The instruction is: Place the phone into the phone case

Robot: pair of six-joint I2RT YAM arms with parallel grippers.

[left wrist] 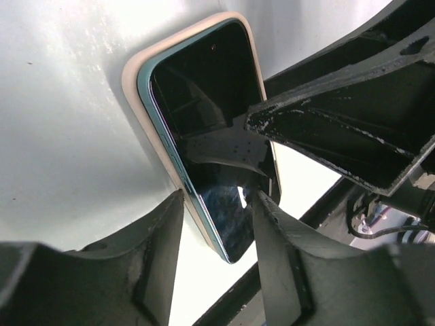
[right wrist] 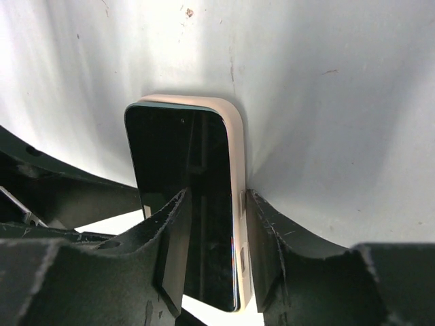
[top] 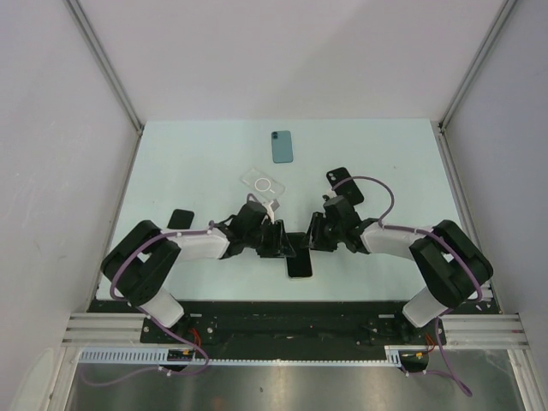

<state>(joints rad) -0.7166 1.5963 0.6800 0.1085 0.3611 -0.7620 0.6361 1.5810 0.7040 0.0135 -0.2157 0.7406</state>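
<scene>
Cream-coloured phone case (left wrist: 131, 88) lies flat on the pale table (top: 385, 163), at centre near the front edge, btwn the two arms. The phone (top: 300, 257) sits in it, black screen up. Its teal edge shows above the case wall along one long side, so it does not look fully seated there.

(a) Left gripper (top: 281, 244): reaches in from the left. In the left wrist view its fingers (left wrist: 160, 258) straddle one long edge of the phone, one against the case wall and the other over the screen. Jaws are part-open, narrower than the phone's width.

(b) Right gripper (top: 314, 233): reaches in from the right. In the right wrist view one finger presses the case's side wall at the buttons and the other is over the middle of the screen. Jaws likewise part-open over one long edge.

(c) The two grippers nearly meet over the phone. The right one's finger crosses the left wrist view, its tip resting on the screen.

(d) Other items: teal phone (top: 281, 146) at the far middle; clear case (top: 262, 183) w/ a ring mark just behind the left arm; black handset (top: 344, 186) behind the right arm; flat black item (top: 180, 219) at left, type unclear.
</scene>
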